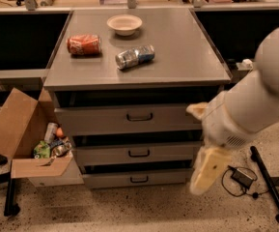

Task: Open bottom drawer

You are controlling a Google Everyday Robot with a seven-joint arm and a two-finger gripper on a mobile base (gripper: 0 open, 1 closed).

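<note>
Currently the bottom drawer sits shut at lower centre of the frame, lowest in the cabinet, its handle untouched. The gripper hangs at lower right, beside that handle's level, likely staged for approach. Released or clenched: released. Nothing seen held.

End effector hangs near bottom drawer.

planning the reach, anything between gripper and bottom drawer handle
Nothing visible. The gripper hangs at the lower right front of the cabinet; the bottom drawer handle lies left of it, unblocked. The cardboard box sits off left.
</note>
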